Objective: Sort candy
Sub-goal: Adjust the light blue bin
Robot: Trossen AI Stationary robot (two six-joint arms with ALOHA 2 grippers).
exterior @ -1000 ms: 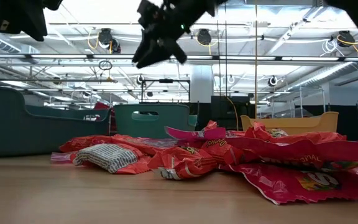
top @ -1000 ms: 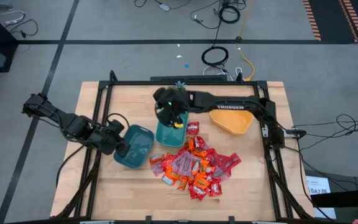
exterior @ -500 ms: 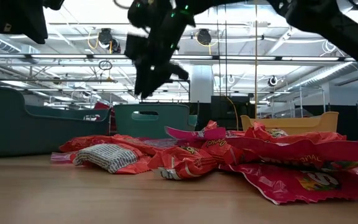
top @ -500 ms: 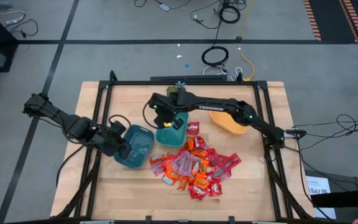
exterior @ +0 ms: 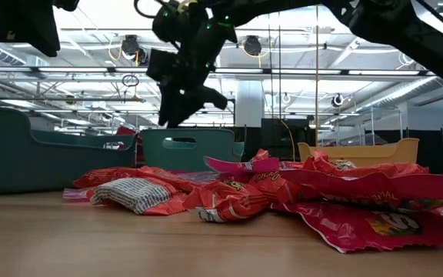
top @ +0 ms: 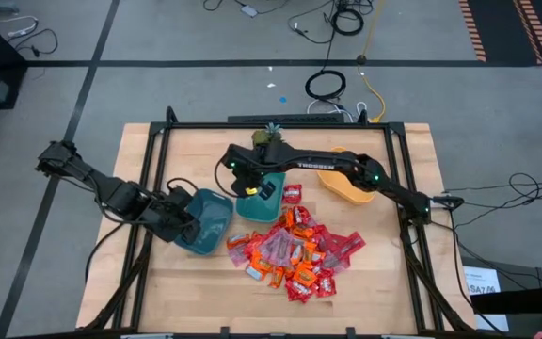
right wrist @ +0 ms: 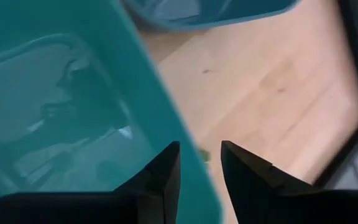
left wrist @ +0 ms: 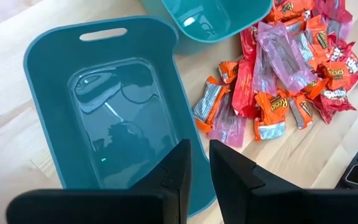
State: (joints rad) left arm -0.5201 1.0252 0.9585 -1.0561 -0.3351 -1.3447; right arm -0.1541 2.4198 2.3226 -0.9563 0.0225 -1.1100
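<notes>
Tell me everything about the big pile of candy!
The candy is a loose heap of small flat packets in shiny red, orange and pink-purple wrappers, crinkled and overlapping. It lies on the wooden table, just beside the two teal bowls. One red piece sits apart. No gripper touches it.

Candy [top: 294, 250] wrappers shiny red, orange, pink-purple; two bowls [top: 207, 221] teal, third bowl [top: 349, 185] orange-yellow; worktop [top: 196, 292] pale wood grain.
</notes>
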